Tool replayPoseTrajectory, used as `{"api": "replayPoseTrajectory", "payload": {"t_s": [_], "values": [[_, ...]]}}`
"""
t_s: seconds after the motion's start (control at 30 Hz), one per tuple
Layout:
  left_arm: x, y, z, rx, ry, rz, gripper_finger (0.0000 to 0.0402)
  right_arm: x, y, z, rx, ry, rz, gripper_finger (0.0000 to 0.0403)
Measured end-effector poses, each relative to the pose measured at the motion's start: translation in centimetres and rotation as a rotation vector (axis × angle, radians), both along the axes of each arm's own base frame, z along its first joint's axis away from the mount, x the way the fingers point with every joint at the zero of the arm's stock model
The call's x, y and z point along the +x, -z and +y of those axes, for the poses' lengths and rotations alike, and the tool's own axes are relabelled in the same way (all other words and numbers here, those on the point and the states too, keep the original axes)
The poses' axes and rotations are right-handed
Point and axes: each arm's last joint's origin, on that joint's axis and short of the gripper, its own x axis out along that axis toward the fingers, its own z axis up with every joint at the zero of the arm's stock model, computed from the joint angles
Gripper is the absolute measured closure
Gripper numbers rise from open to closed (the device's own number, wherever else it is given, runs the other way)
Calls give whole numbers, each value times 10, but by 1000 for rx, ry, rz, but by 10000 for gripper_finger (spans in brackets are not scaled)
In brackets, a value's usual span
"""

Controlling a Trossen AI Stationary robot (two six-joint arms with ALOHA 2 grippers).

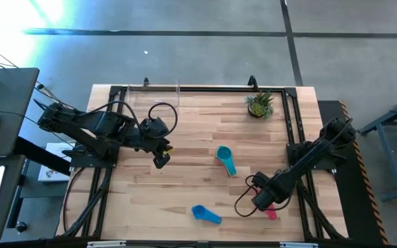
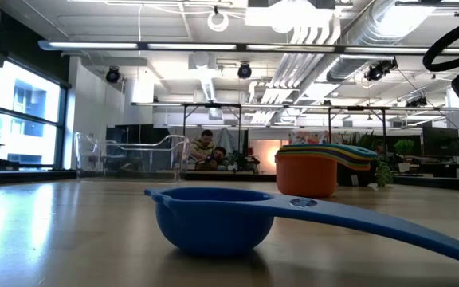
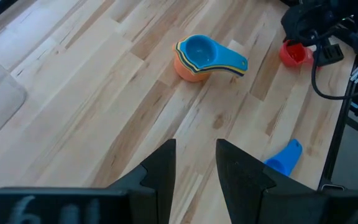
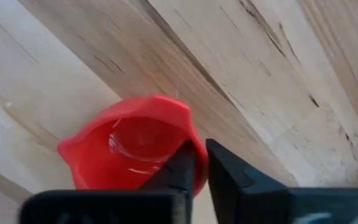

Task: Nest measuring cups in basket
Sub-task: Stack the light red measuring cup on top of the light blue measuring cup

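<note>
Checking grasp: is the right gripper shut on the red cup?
Shut: the right gripper pinches the red cup's rim between its fingers.

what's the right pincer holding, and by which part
The right pincer is shut on the red-pink cup, pinching its rim wall. The left pincer holds nothing.

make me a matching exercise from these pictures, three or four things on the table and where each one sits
Things:
1. blue cup
2. stack of nested cups
3. red-pink cup
4. potted plant

Places:
A. far edge of the table, towards the right
B. rim between the fingers of the right tool, near the right edge
C. lying alone near the front edge
D. near the middle of the table, teal cup on top

Pairs: 1-C, 2-D, 3-B, 4-A
</note>
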Motion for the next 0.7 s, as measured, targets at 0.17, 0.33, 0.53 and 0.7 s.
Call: {"api": "replayPoseTrajectory", "payload": {"t_s": [0.17,0.33,0.53,0.7], "values": [[0,0,0,8,-5,-2,298,0,0,1,21,1,17,392],[0,0,0,9,-7,-2,298,-1,-8,1,54,14,16,399],[0,0,0,9,-7,-2,298,1,-30,-8,85,75,-43,400],[0,0,0,9,-7,-2,298,8,-41,-23,97,109,-105,401]]}}
